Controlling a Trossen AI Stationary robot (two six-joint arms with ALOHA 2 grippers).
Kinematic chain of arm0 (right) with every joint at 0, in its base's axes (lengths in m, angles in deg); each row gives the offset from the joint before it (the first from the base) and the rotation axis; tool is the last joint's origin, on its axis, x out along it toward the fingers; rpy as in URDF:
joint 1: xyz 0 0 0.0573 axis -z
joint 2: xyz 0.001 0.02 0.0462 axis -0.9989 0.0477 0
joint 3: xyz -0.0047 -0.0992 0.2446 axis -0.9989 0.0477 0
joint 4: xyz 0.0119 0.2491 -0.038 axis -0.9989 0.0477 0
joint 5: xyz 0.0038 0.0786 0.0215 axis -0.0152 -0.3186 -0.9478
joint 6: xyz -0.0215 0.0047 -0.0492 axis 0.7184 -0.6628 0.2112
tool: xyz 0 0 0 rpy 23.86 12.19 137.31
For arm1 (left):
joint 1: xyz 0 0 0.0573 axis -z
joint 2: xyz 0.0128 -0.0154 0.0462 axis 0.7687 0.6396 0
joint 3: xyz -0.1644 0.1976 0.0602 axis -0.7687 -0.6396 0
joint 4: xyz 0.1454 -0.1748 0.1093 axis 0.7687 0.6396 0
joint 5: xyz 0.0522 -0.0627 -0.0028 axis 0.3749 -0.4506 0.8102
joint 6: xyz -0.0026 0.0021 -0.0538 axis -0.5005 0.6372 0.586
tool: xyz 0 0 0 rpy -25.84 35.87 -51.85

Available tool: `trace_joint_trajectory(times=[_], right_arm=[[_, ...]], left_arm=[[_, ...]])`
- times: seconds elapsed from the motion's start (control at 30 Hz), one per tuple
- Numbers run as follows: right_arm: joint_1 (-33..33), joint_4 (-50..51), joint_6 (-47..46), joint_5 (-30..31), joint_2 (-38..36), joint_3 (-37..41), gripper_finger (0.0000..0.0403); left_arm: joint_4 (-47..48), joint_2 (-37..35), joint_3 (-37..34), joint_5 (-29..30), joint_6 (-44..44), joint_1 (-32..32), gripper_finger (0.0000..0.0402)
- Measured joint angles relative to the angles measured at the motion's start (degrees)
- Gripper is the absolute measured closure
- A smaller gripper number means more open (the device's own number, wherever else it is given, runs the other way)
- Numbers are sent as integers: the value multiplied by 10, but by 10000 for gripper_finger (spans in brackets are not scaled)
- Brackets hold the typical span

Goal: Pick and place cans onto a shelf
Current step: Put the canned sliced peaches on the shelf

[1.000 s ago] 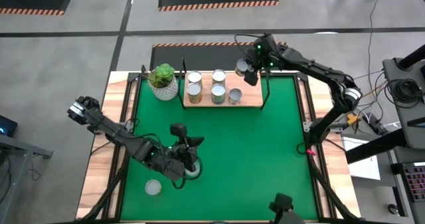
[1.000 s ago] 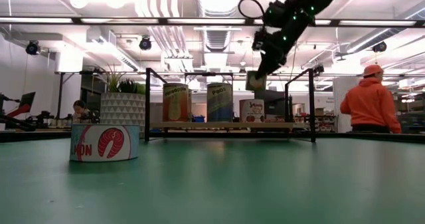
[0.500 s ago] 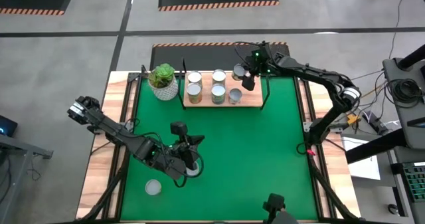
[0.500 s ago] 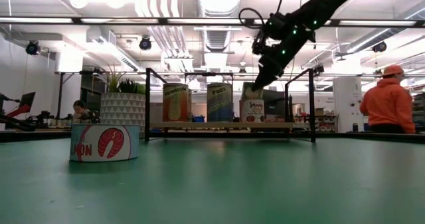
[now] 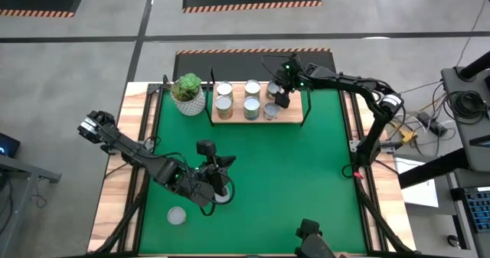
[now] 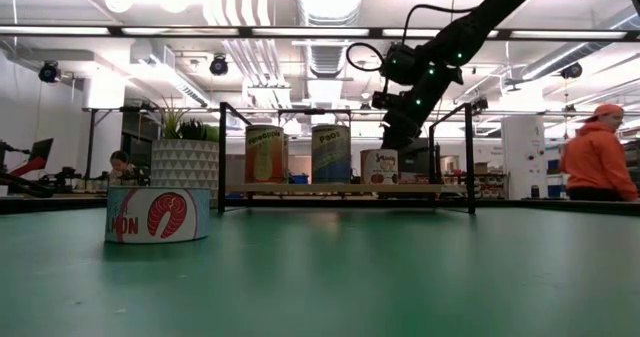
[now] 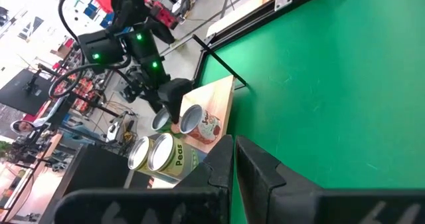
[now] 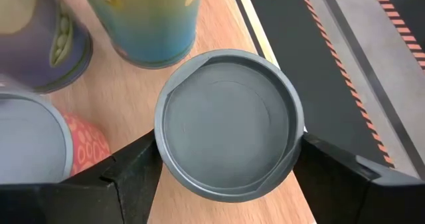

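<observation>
The wooden shelf (image 5: 291, 115) stands at the mat's far edge with several cans (image 5: 251, 105) upright on it. My right gripper (image 5: 278, 94) is over the shelf's far right part, shut on a grey-topped can (image 8: 229, 124) behind the front right can (image 5: 270, 111). In the low view the arm (image 6: 405, 102) reaches down behind that can (image 6: 378, 165). My left gripper (image 5: 217, 186) is shut and empty (image 7: 232, 161) over the near left mat, above a round can (image 5: 223, 197). Another can (image 5: 176, 216) stands near the front left. My right gripper pinches the can's round side wall just under its top rim (image 8: 159, 141) between its two fingers (image 8: 133, 174), one on each side. The fingers come from above, pointing down. The can is upright over the shelf board; whether its base rests on the board is hidden.
A white pot with a green plant (image 5: 189, 96) stands left of the shelf. Thin black posts (image 5: 308, 99) rise at the shelf's ends. A flat salmon-labelled can (image 6: 158, 214) shows at the low view's left. A person in orange (image 6: 597, 152) is in the room behind.
My right gripper has carried the can toward the table's left edge and down, from beside the shelf's right post to low over the board behind the front right can. It stays shut on the can, which stays upright.
</observation>
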Motion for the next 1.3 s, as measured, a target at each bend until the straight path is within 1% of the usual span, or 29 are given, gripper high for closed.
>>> trace_joint_trajectory(times=[0.23,0.37,0.63,0.67,0.73,0.8,0.9,1.17,1.3], right_arm=[[0,10,-1,-1,0,0,71],[0,18,3,-2,-1,0,57],[0,33,5,3,-52,0,59],[0,39,6,8,-59,-1,61],[0,58,18,37,-68,-10,71],[0,79,28,76,-71,-21,86],[0,104,34,115,-69,-29,126],[0,104,24,174,-29,-30,271],[0,97,26,191,-9,-30,331]], left_arm=[[0,0,0,0,0,0,402],[0,0,0,0,0,0,402],[0,0,0,0,0,0,402],[0,0,0,0,0,0,402],[0,0,0,0,0,0,402],[0,0,0,0,0,0,402],[0,0,0,0,0,0,402],[0,0,0,0,0,0,402],[0,0,0,0,0,0,402]])
